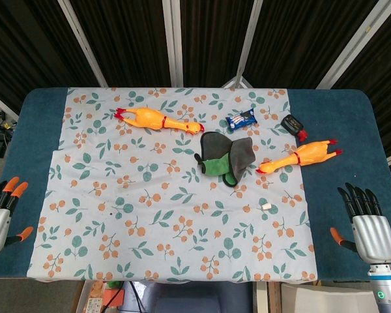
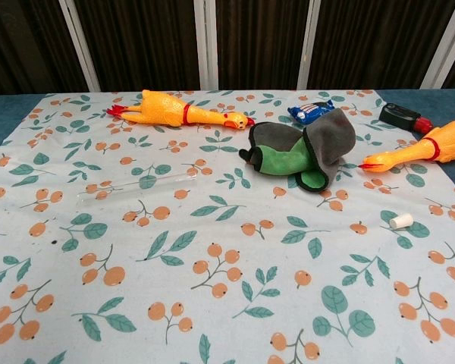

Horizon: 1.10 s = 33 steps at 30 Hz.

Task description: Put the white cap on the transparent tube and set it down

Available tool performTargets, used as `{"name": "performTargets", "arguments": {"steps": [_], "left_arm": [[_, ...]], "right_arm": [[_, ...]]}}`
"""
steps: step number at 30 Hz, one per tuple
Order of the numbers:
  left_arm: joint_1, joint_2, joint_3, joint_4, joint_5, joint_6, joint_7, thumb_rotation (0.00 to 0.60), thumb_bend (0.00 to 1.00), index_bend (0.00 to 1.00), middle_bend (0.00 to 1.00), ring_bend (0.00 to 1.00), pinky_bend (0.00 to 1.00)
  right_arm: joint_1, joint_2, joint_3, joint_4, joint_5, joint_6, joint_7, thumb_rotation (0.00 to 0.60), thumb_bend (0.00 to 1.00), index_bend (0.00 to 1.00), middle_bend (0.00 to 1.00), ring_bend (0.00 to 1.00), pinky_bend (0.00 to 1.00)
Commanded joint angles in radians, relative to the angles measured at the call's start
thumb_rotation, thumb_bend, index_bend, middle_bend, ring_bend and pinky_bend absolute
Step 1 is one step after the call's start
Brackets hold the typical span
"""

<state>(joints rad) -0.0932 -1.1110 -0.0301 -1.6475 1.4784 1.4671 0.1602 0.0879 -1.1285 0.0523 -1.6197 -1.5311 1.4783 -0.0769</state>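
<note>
Lying apart (uncapped): white cap (image 2: 400, 221), transparent tube (image 2: 136, 186)

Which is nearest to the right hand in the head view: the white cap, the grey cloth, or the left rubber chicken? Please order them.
From the right hand:
1. White cap, front right.
2. Grey cloth, centre.
3. Left rubber chicken, far left.

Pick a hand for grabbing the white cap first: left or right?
Right. The white cap lies on the cloth's right side, nearer the open right hand. The left hand sits at the far left edge, closer to the transparent tube.
</note>
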Motion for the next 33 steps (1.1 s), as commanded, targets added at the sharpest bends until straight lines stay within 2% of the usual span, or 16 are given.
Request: {"name": "performTargets", "arguments": {"steps": [1,12,20,25,33], "left_arm": [[0.0,0.001,-0.001,0.0,-0.003,-0.002,0.0,0.6,0.13,0.03,0.0,0.0,0.0],[-0.004,0.003,-0.004,-0.008,-0.021,-0.018,-0.001,0.6,0.13,0.04,0.0,0.0,0.0],[-0.026,0.003,-0.03,-0.052,-0.074,-0.051,0.041,0.6,0.13,0.11,0.03,0.0,0.0],[-0.075,-0.016,-0.081,-0.095,-0.15,-0.095,0.124,0.6,0.13,0.15,0.11,0.0,0.0],[-0.228,-0.124,-0.215,-0.149,-0.44,-0.207,0.328,0.6,0.22,0.27,0.25,0.0,0.0]], "right_arm": [[0.001,-0.001,0.001,0.002,0.001,-0.001,0.001,0.6,0.31,0.0,0.0,0.0,0.0],[0.003,-0.009,0.004,0.01,0.005,-0.003,0.006,0.6,0.31,0.0,0.0,0.0,0.0],[0.009,-0.016,0.006,0.023,0.006,-0.011,0.015,0.6,0.31,0.0,0.0,0.0,0.0],[0.013,-0.024,0.007,0.026,0.004,-0.014,0.017,0.6,0.31,0.0,0.0,0.0,0.0],[0.023,-0.042,0.011,0.032,0.01,-0.025,0.015,0.6,0.31,0.0,0.0,0.0,0.0]]}}
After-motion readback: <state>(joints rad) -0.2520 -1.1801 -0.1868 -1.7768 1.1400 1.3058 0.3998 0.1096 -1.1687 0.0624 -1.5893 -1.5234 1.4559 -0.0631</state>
